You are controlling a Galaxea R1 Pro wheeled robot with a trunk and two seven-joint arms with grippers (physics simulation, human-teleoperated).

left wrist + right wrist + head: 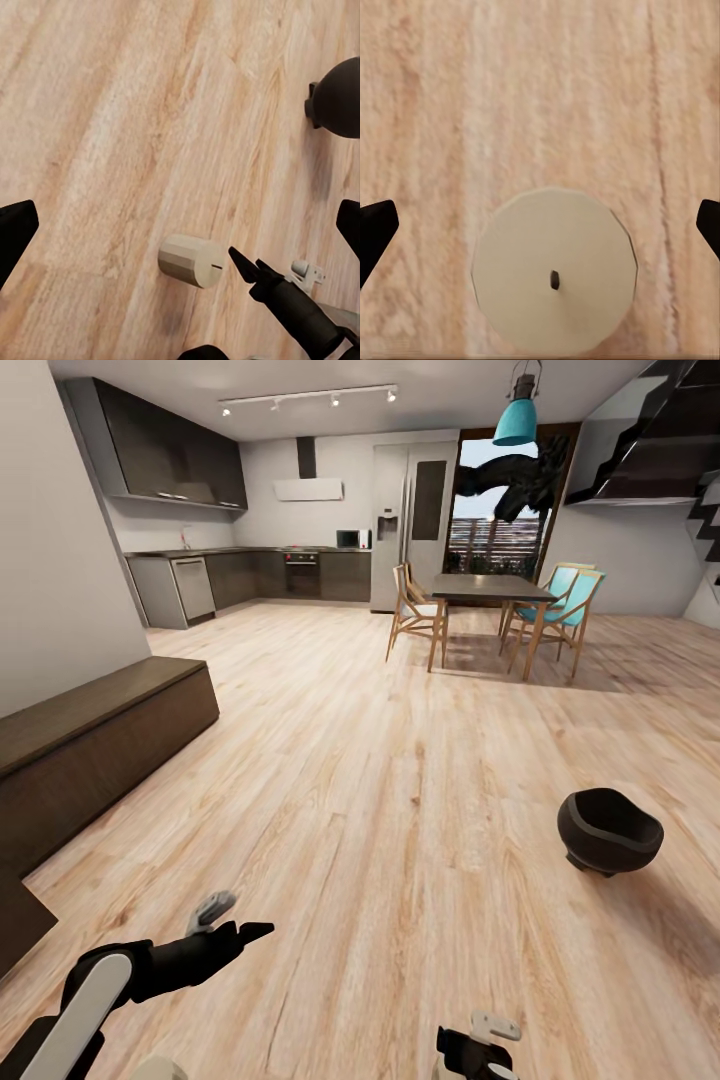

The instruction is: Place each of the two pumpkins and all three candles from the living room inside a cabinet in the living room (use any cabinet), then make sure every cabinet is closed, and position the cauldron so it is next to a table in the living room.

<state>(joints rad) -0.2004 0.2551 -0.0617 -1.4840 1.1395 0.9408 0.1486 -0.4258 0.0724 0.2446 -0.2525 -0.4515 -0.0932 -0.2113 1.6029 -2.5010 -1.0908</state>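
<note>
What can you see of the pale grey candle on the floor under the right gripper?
The pale grey stubby candle stands upright on the light wood plank floor, seen from straight above in the right wrist view: a faceted, near-round matte top with a tiny dark wick at its centre. The left wrist view shows its short cylindrical side. Nothing touches it but the floor; the right gripper's dark fingertips sit wide apart either side, open.

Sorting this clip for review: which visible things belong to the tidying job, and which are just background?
Job:
- pale grey stubby candle standing on the floor
- dark round-bellied cauldron on the floor
- long low dark brown cabinet by the wall

Background:
- dark dining table
- wooden chairs
- kitchen units
</note>
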